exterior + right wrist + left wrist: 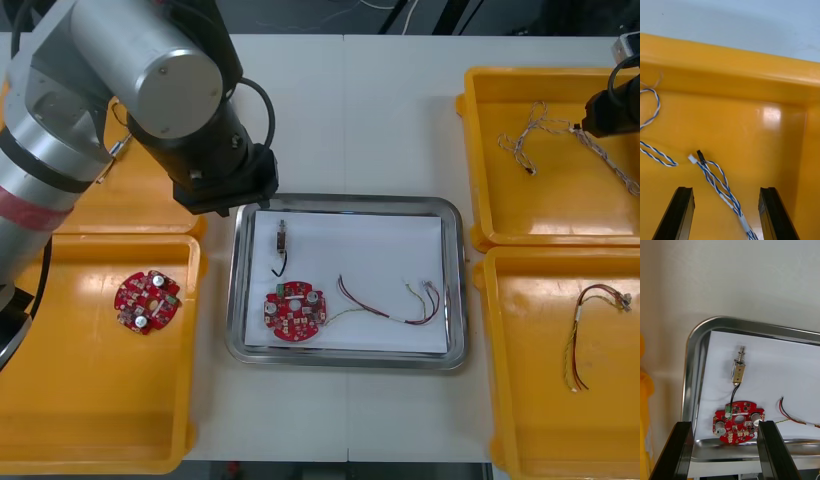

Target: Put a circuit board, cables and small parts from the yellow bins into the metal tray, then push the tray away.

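The left arm (150, 60) bulks over the far-left yellow bin (140, 205), hiding most of it. The metal tray (345, 203) holds a circuit board (295, 312), a red and yellow cable (385, 300) and a small metal part (283, 237). The right wrist view shows the right gripper (726, 191), fingers apart, straddling a blue and white cable (718, 183) in the far-right bin (560, 210); the left gripper (724, 427) hangs spread and empty above the tray.

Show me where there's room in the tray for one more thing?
The tray's far right part is bare, between the small metal part and the right rim, beyond the red and yellow cable. The near side is crowded: circuit board and that cable. The left gripper hangs above the tray's left side; the right gripper is in the far right bin.
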